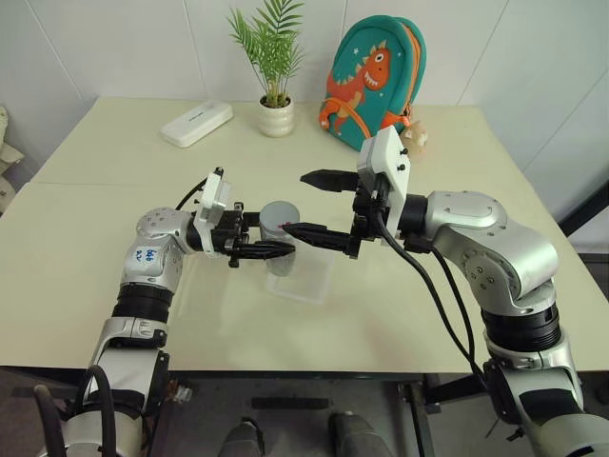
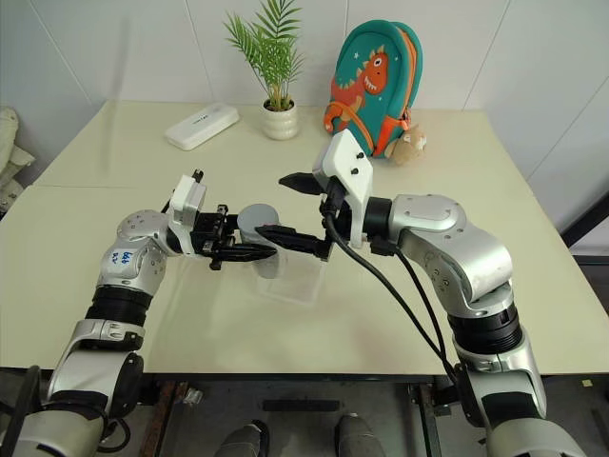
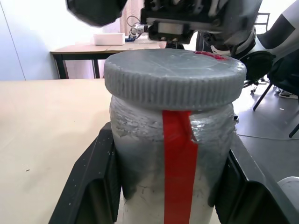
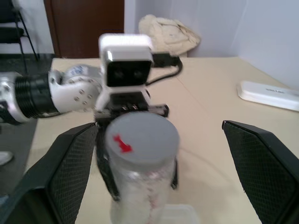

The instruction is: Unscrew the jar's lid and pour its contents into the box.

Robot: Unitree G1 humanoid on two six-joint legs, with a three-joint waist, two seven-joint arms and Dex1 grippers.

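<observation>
Two tools: left tool (image 1: 271, 250) pinches lidded jar (image 3: 173, 177); right tool (image 1: 309, 205) spread wide

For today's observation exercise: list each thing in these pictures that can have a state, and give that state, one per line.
jar: upright, held above the box
lid: still on the jar
box: on the table, under the jar
left end effector: shut on the jar's body
right end effector: open, fingers still short of the lid
backpack: standing upright

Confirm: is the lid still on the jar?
On. The lid sits flush atop the jar, held in the left gripper.
</observation>
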